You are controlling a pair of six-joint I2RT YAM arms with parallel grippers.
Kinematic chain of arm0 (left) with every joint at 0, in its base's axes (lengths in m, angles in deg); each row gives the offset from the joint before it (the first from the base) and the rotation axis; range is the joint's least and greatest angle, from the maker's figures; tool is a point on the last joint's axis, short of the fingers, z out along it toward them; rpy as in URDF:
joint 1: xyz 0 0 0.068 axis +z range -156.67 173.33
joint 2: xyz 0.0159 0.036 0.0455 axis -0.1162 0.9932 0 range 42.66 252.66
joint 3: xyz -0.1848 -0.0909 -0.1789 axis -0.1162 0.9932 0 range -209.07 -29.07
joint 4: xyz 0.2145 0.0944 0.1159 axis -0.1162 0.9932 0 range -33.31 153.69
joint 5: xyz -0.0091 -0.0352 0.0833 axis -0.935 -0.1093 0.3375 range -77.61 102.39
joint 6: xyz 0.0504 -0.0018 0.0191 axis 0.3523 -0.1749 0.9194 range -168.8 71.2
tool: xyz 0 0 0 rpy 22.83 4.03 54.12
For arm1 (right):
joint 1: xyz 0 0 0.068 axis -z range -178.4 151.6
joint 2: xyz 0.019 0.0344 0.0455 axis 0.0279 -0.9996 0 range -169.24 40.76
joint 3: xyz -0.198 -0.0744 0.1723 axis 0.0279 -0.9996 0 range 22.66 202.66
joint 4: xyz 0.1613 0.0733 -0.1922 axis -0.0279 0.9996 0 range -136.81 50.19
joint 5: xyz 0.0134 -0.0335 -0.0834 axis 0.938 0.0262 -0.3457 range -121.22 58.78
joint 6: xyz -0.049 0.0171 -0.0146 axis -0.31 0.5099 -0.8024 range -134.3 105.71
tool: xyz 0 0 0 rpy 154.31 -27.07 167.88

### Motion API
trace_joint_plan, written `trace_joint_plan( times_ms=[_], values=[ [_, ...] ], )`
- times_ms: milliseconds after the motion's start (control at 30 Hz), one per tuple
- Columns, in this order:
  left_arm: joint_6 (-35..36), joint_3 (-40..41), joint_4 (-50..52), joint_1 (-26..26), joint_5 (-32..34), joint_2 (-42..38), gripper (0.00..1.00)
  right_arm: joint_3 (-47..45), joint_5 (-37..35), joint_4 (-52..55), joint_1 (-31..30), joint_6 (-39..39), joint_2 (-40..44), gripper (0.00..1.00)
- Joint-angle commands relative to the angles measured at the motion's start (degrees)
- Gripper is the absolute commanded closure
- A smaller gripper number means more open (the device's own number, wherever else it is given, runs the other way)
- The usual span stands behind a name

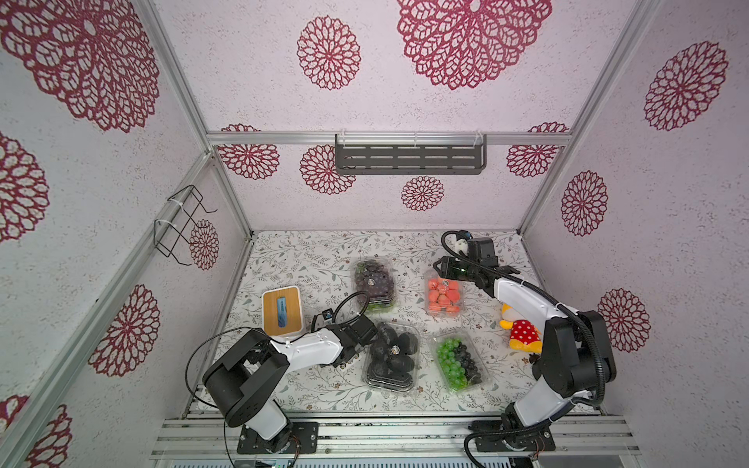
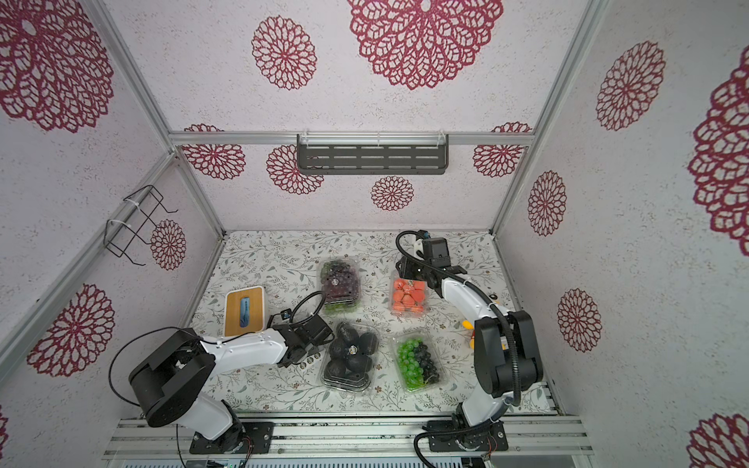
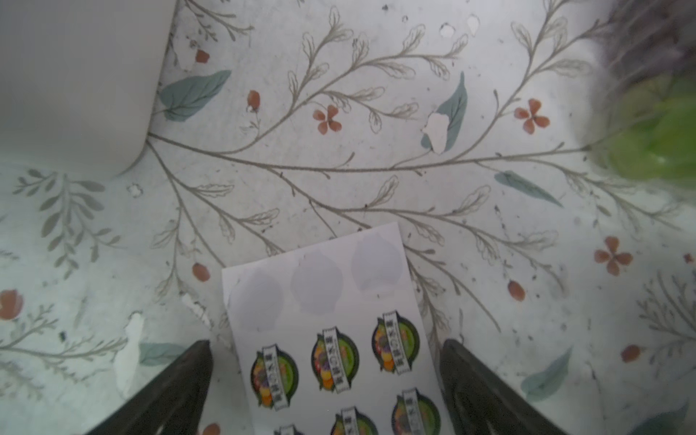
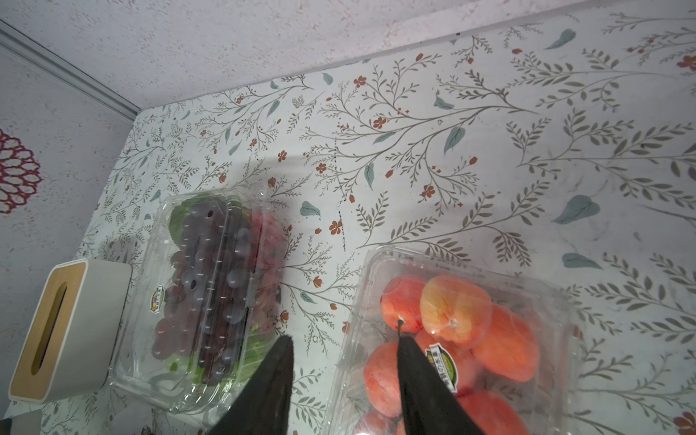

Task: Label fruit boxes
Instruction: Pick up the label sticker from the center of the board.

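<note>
Flower-papered walls close round a leaf-patterned counter (image 1: 308, 263). Four clear fruit boxes sit on it. Reckoned from the counter's middle, the black fruit box (image 1: 391, 356) is at 6 o'clock, the dark grape box (image 1: 375, 283) at 12, the green grape box (image 1: 460, 364) at 4 and the orange-red fruit box (image 1: 444, 295) at 2.

One white box (image 1: 282, 312) with a wooden lid stands at 9, and one plush toy (image 1: 523, 332) lies at 3. One sticker sheet (image 3: 320, 301) lies at 9 o'clock of the black fruit box. The left gripper (image 3: 325, 342) hangs over the sheet with its jaws spread wide to either side. The right gripper (image 4: 343, 338) hovers at the orange-red fruit box with jaws partly apart and nothing between them.

Three boxes carry one round label (image 4: 442, 367) each; I see none on the green grape box. By my reckoning that is three done and one left. The sheet shows three bare rounds and at least five printed stickers.
</note>
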Motion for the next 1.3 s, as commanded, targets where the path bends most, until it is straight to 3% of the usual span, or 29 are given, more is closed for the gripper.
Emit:
trace_joint_plan(
  times_ms=[0, 100, 300, 367, 467, 600, 667, 733, 833, 1000, 1100, 1233, 1267],
  values=[
    [-3.34, 4.27, 10.42, -2.26, -12.92, 4.46, 0.01, -0.27, 0.98, -1.82, -0.13, -0.75, 2.76, 0.53],
    [-1.95, 6.16, 4.63, -1.98, -14.69, 4.81, 0.07, -0.86, 0.28, -1.74, -0.13, -1.11, 3.40, 0.53],
    [-1.57, 11.10, -1.29, -0.74, -17.56, 4.94, 0.41, -2.33, 1.34, -3.44, -0.21, -1.12, 5.41, 0.53],
    [-0.88, 11.68, -1.29, -0.10, -17.40, 3.99, 0.45, -2.83, 1.55, -3.84, -0.22, -1.07, 6.13, 0.53],
    [1.90, 11.53, -2.66, 1.13, -17.54, 2.50, 0.60, -3.88, 1.91, -5.05, -0.37, -0.81, 7.20, 0.53],
    [5.84, 6.80, 2.61, 2.85, -11.69, -2.49, 0.61, -5.56, 5.70, -8.45, -0.83, 0.23, 8.01, 0.53],
    [9.80, 4.69, 3.00, 4.02, -9.34, -7.08, 0.64, -6.20, 8.99, -10.50, -0.97, 0.93, 8.10, 0.54],
    [15.16, 3.59, 0.84, 5.61, -9.02, -12.89, 0.75, -7.04, 10.94, -12.35, -1.17, 1.25, 8.90, 0.54],
    [21.08, 1.73, -0.21, 8.18, -9.11, -19.85, 0.78, -9.00, 10.87, -14.94, -1.27, 1.67, 10.92, 0.54],
    [27.69, -3.32, 3.66, 10.06, -7.04, -25.28, 0.75, -9.93, 14.37, -17.95, -1.69, 2.80, 11.07, 0.54],
    [33.76, -3.93, -1.21, 8.71, -9.37, -29.36, 0.73, -9.42, 18.65, -19.73, -3.46, 3.27, 9.98, 0.54],
    [42.14, -2.72, -10.84, 7.42, -16.98, -33.86, 0.74, -10.85, 31.82, -28.90, -7.61, 5.15, 10.53, 0.53],
    [43.63, -2.63, -12.53, 7.33, -18.85, -34.52, 0.74, -11.28, 33.78, -30.98, -8.46, 5.59, 11.02, 0.46]
  ],
)
